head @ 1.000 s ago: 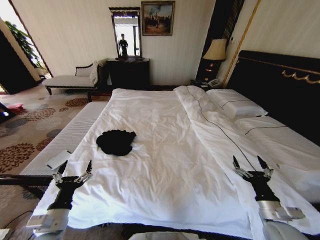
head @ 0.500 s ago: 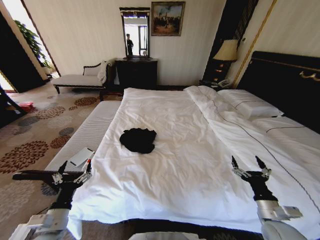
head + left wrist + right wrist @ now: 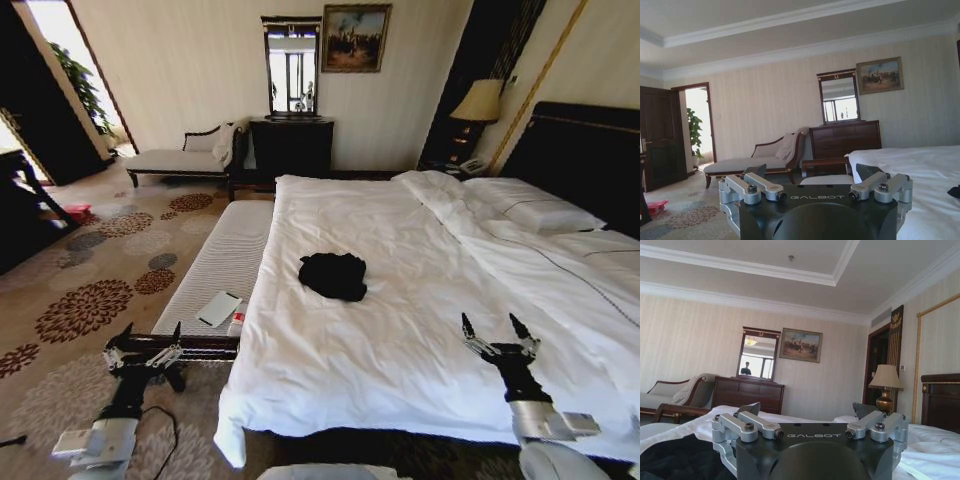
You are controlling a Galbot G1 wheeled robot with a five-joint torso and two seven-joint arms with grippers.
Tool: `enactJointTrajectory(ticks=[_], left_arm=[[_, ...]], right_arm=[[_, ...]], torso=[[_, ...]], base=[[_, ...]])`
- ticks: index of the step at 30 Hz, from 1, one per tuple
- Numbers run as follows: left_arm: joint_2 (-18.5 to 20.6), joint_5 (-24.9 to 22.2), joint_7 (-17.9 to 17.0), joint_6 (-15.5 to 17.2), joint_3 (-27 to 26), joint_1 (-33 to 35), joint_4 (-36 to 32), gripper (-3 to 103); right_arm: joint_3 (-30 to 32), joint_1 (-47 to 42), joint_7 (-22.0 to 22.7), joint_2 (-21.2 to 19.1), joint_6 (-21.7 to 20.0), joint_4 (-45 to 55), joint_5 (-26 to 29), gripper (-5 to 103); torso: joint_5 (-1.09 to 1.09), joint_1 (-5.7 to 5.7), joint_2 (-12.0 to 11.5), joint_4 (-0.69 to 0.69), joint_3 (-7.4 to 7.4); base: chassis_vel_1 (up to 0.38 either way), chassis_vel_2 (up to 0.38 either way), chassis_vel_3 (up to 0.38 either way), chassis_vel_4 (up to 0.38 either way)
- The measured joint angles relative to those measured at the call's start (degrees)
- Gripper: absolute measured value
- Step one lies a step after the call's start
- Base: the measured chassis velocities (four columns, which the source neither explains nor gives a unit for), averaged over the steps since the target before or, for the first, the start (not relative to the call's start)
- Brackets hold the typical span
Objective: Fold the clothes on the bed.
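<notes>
The black T-shirt (image 3: 334, 275) lay crumpled in a heap on the white duvet of the bed (image 3: 400, 330), toward the side nearest the ribbed bench (image 3: 218, 262) and well short of the pillows. Neither arm had touched it: the folding had not begun, and the step in hand looked like the approach. The left pincer (image 3: 146, 338) hovered off the bed's corner, over the carpet by the bench end, fingers spread apart. The right pincer (image 3: 497, 332) hung over the duvet near the bed's closest long side, also spread wide, well apart from the shirt. The next move likely called for closing in on the bed until both pincers could reach the heap and spread it flat.
</notes>
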Motion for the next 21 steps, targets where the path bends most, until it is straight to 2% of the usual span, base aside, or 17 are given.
enactJointTrajectory(ticks=[7,9,17,21], left_arm=[[-0.2,0.0,-0.1,0.0,-0.1,0.0,0.2,100],[-0.3,0.0,-0.1,0.0,-0.1,0.0,0.1,100],[-0.3,0.0,-0.1,0.0,-0.1,-0.1,0.4,100],[-0.3,0.0,-0.1,0.0,-0.1,-0.2,0.7,100]], right_arm=[[-0.4,0.3,-0.9,0.1,0.6,-0.4,-0.3,100],[-0.4,0.3,-1.9,0.0,0.9,-0.7,-0.4,100],[-0.4,0.4,-2.9,-0.3,1.1,-1.1,-0.3,100],[-0.8,0.5,-2.9,-0.2,1.2,-1.3,-0.5,100]], torso=[[0.02,0.0,0.0,0.01,0.0],[0.11,0.01,0.0,0.01,0.0],[0.03,0.0,0.0,0.0,0.0],[0.01,-0.01,0.0,0.01,-0.01]], base=[[0.087,0.055,-0.055,-0.061],[0.0,0.0,0.0,0.0],[-0.04,-0.033,0.038,0.017],[-0.044,0.114,0.048,-0.085]])
